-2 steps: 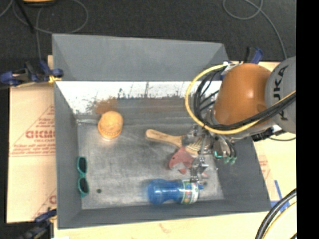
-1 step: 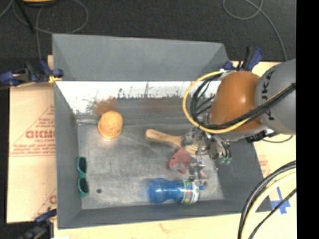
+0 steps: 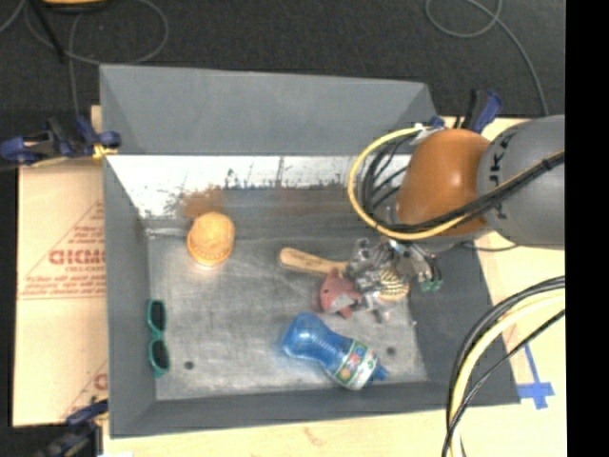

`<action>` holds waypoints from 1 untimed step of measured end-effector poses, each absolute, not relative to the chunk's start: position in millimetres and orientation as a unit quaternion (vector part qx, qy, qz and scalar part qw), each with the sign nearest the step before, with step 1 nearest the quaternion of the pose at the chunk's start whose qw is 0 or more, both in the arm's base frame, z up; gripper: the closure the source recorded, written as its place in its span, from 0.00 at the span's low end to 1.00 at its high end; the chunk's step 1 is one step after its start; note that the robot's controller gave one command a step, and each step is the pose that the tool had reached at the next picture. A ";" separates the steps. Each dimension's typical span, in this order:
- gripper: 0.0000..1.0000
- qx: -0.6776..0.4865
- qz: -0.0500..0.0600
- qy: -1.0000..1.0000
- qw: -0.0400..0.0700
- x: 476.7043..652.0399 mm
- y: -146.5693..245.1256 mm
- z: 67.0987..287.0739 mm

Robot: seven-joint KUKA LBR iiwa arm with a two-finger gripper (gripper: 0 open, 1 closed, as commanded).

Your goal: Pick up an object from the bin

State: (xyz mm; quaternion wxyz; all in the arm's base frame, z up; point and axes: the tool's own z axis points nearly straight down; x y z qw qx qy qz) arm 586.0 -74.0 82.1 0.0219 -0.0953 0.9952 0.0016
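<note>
My gripper is low in the bin's right half, just under the arm's orange cover. It is right beside the dull red head of a tool whose tan wooden handle points left and up. A small striped thing lies against the gripper's right side; what it is I cannot make out. A blue plastic bottle with a coloured label lies on its side just below the gripper, towards the front wall.
An orange-yellow ribbed round thing sits near the back left of the floor. A pair of green sunglasses lies along the left wall. The arm and its looping cables overhang the bin's right rim.
</note>
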 end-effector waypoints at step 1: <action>1.00 -0.095 0.002 0.995 0.022 585.9 -74.0 82.4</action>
